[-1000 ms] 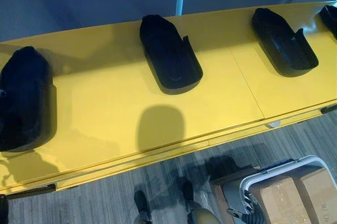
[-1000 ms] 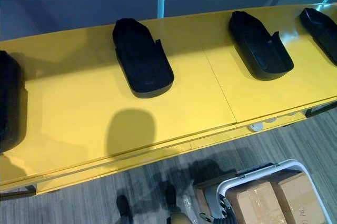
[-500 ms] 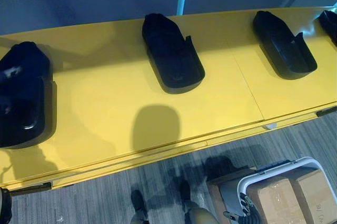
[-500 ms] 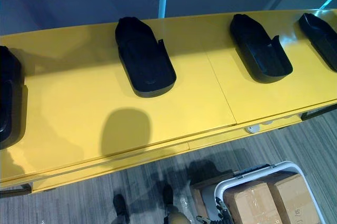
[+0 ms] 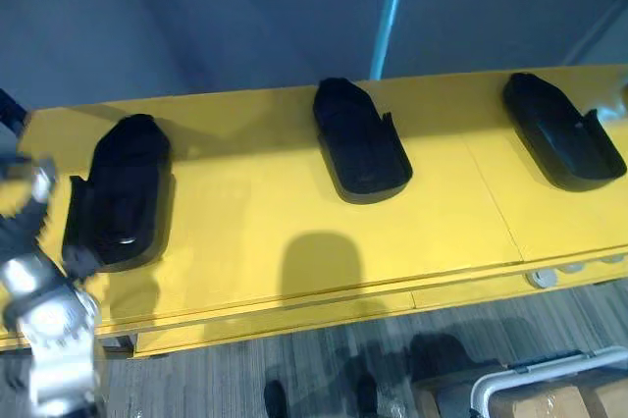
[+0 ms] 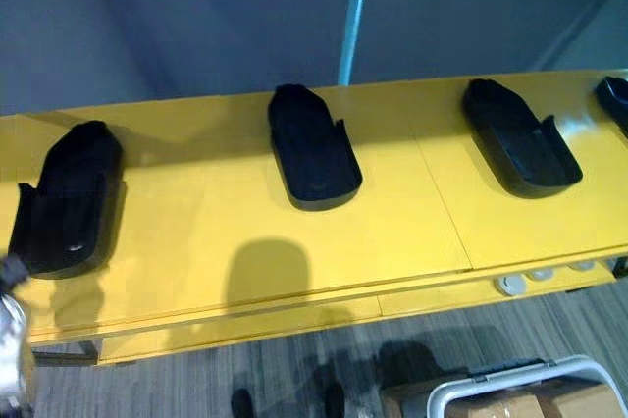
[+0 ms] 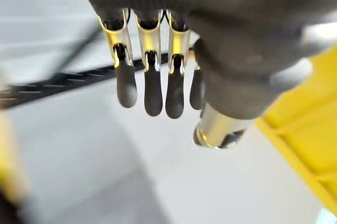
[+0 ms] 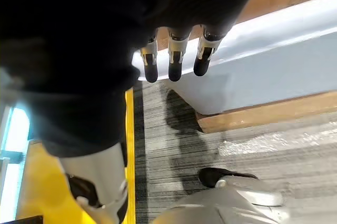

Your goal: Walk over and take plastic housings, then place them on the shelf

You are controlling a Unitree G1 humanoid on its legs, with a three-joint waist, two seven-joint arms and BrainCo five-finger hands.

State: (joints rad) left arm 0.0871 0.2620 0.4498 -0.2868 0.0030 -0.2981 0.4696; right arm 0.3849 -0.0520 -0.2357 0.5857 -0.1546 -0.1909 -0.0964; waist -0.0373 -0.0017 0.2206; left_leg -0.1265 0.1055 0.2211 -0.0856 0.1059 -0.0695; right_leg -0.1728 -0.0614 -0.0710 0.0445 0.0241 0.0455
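One housing point(image 5: 118, 192), long axis up-frame on the yellow shelf point(image 5: 245, 232), lies just right of the nearer left hand point(image 5: 25, 266), fingers slack, empty; right hand point(image 8: 174, 65) likewise

Black plastic housings, hollow side up, well apart in a row on the yellow shelf point(image 6: 196, 232): left housing point(image 6: 69, 200); middle housing point(image 6: 312, 146); right housing point(image 6: 520, 149).

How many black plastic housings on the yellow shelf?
4 black plastic housings: one at the left end, one central, one right of it, one cut by the view's right edge. More may lie beyond.
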